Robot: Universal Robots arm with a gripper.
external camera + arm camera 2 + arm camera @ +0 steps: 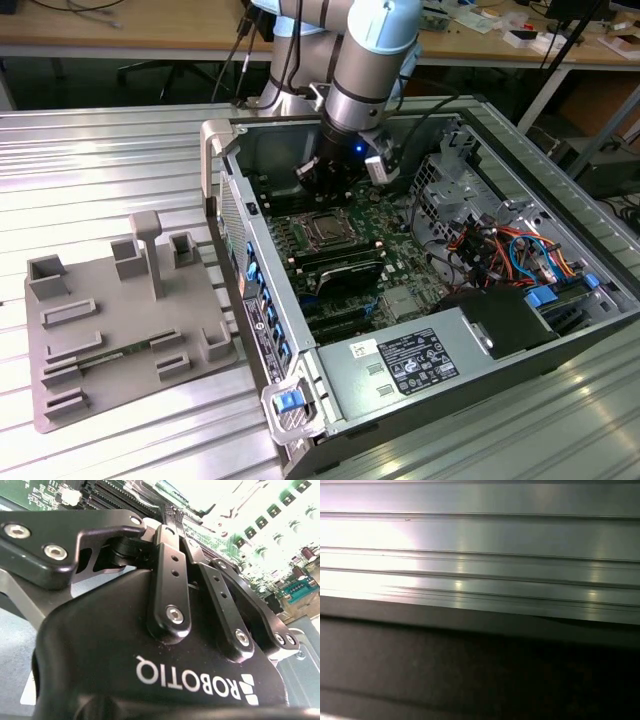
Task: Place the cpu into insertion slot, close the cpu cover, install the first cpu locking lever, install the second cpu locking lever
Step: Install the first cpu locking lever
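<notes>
While the arm [365,60] reaches steeply down into the case [560,330], its gripper [328,185] hangs just above the slot [325,230], fingers [172,570] pressed together.

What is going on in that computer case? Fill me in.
A single robot arm is reaching down into an open computer case lying on a ribbed metal table. Its gripper hangs just above the motherboard, close to the insertion slot, where a silver square shows inside the metal frame. A grey fixture tray sits on the table at the exterior view's left. The gripper holds nothing.
</notes>
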